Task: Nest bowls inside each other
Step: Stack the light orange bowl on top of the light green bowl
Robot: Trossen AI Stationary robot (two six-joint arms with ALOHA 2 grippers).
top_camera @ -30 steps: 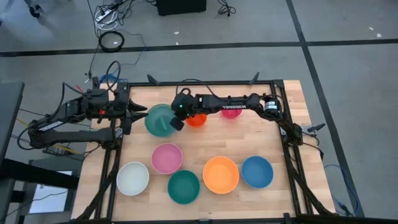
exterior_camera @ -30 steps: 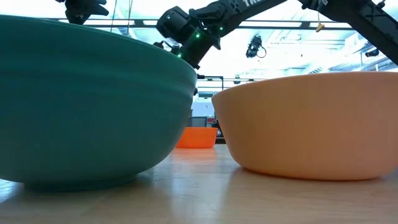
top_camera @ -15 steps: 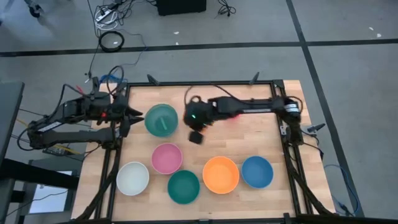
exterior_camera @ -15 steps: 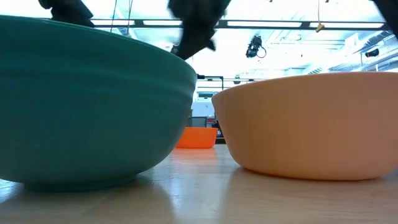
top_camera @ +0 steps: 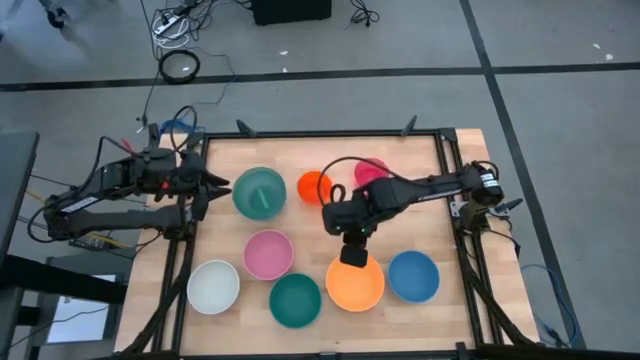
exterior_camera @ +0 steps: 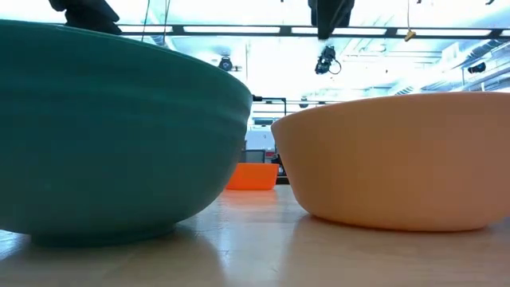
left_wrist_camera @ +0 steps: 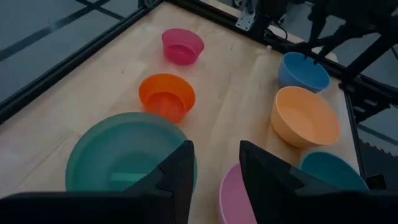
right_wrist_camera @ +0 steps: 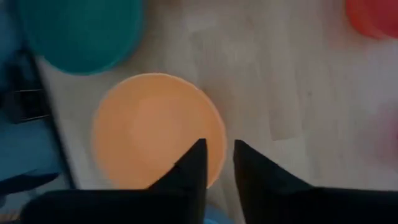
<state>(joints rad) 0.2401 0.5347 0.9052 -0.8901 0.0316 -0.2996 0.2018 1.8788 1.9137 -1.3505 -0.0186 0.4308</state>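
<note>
Above the far rim of the orange bowl (top_camera: 355, 282), the right gripper (top_camera: 353, 250) is hanging with its fingers (right_wrist_camera: 189, 167) parted a little and nothing between them, so the step in hand looks to be taking this bowl. To do it well, the gripper is probably best lowered so that one finger goes inside the wall and one outside, straddling the rim squarely before closing; a thin plastic wall is likely to tip or skid on the wooden table (top_camera: 440, 215) if it is pinched off-centre, and the blue bowl (top_camera: 413, 276) just to its right leaves little room on that side. The orange bowl is sitting upright and empty in the near row, round and plain, with the teal bowl (top_camera: 295, 300) to its left and the white bowl (top_camera: 214, 286) at the near left. Farther off, the pink bowl (top_camera: 268, 254) is lying mid-table, the small red-orange bowl (top_camera: 314, 187) and the magenta bowl (top_camera: 371, 171) are standing at the far side, and a grey-green bowl (top_camera: 259, 193) is sitting far left. Beside that bowl the left gripper (top_camera: 213, 187) is waiting, jaws apart and empty.
</note>
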